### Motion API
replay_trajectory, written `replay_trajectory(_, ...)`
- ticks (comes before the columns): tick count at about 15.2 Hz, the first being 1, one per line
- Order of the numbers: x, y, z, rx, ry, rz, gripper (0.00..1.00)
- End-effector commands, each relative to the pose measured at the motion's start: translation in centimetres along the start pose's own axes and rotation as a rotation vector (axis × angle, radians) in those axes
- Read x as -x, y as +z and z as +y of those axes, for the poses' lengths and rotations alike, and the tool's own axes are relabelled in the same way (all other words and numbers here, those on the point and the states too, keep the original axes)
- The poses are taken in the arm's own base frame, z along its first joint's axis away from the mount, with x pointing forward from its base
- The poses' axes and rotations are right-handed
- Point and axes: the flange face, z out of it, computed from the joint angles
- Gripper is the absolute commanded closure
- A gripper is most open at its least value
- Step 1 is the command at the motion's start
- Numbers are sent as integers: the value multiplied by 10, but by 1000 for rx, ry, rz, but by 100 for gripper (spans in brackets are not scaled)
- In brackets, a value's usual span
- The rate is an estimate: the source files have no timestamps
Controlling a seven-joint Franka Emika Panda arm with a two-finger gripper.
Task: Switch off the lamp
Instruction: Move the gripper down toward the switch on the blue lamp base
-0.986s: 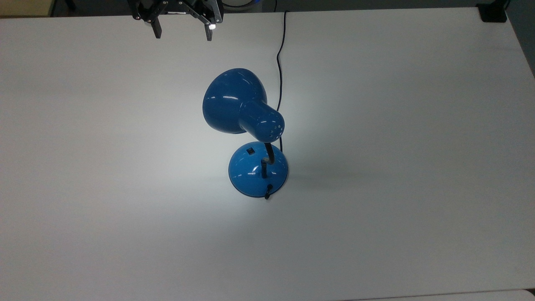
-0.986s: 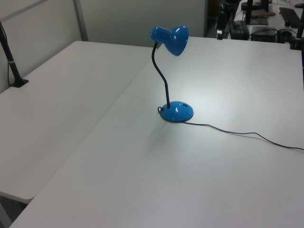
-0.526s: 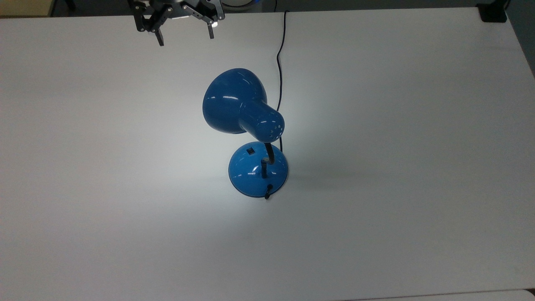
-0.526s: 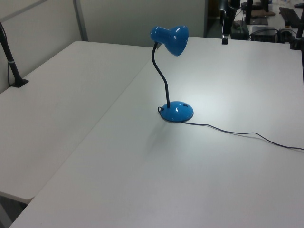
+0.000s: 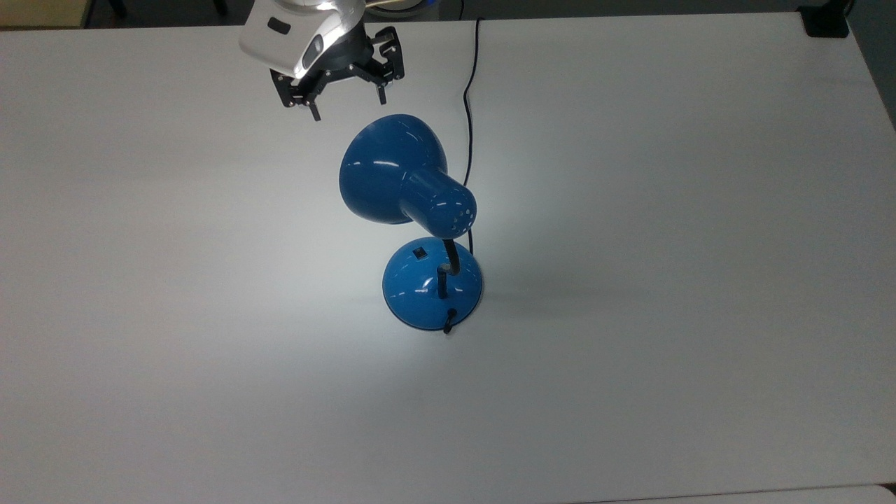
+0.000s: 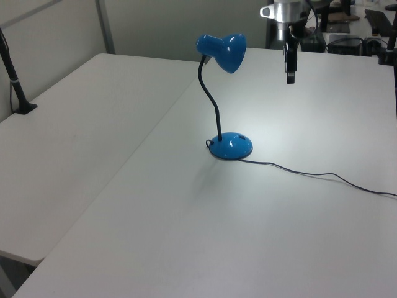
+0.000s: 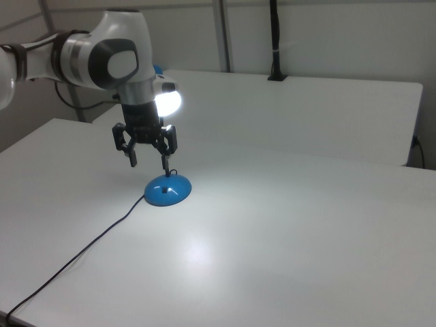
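The blue lamp stands mid-table and is lit, with a bright pool of light on the white table [image 5: 665, 210] around it. Its bell shade [image 5: 392, 168] leans toward the top view's upper left over the domed base [image 5: 420, 290], where a small black switch [image 5: 419, 252] sits. The black gooseneck [image 6: 213, 102] curves up from the base [image 6: 231, 146]. My gripper [image 5: 348, 106] hangs open and empty just beyond the shade's rim in the top view. In the left view the gripper [image 6: 289, 73] is right of the shade [image 6: 223, 51]. In the right view the gripper [image 7: 148, 162] hovers above the base [image 7: 167, 191].
The lamp's black cord [image 5: 467, 105] runs from the base to the table's far edge in the top view, and trails across the table [image 6: 310, 174] in the left view. A black clamp [image 5: 826, 21] sits at the top view's upper right corner. A black post [image 6: 15, 87] stands at the left view's left.
My gripper has come down and in from the table's far edge toward the lamp shade. The white wrist now shows in the top view. The lamp has not moved and stays lit.
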Motion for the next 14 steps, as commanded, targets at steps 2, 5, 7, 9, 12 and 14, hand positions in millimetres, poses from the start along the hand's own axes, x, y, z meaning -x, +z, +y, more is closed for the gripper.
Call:
replay_trajectory(2, -15, 26, -11, 17, 106, 68, 92)
replay_trajectory(5, -27, 51, -21, 26, 221, 152, 100)
replay_trajectory(7, -35, 72, -27, 24, 273, 192, 100)
replay_trajectory(9, -45, 89, -32, 18, 307, 221, 100)
replay_trajectory(12, -60, 112, -37, 9, 353, 259, 100)
replay_trajectory(14, -64, 124, -38, 3, 376, 264, 100)
